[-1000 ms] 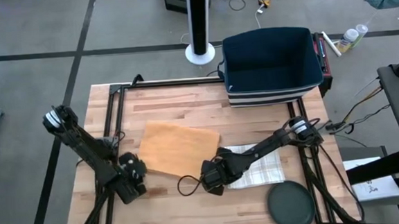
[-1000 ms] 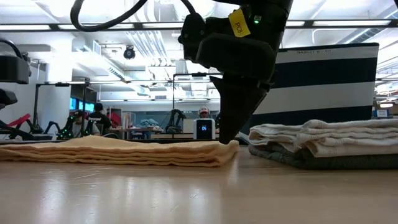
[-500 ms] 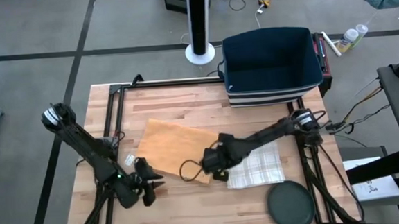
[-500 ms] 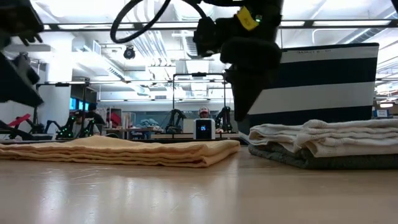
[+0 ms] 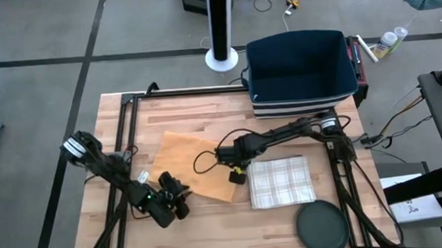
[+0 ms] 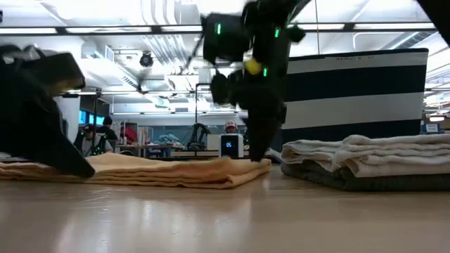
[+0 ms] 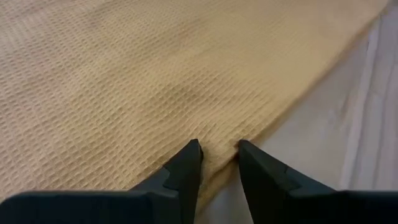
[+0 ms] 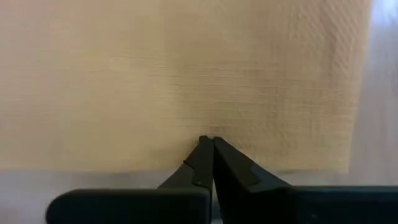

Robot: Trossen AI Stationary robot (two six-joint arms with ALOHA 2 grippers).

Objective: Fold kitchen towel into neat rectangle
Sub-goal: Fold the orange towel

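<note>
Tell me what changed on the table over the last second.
The right claw moved onto the orange towel and shut on its edge. The left claw swung in to the towel's front edge, fingers straddling it. The checked towel stayed put.

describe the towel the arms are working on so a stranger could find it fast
On the wooden table, look near the middle, in front of the navy bin. The tan towel lies flat there, plain waffle weave, unlike the checked towel beside it.

Mustard-yellow waffle-weave towel [image 5: 199,165]; white-and-grey checked cloth [image 5: 281,181] right of it; navy bin [image 5: 301,71], white stripes, far right; dark round lid [image 5: 323,228] near right.
</note>
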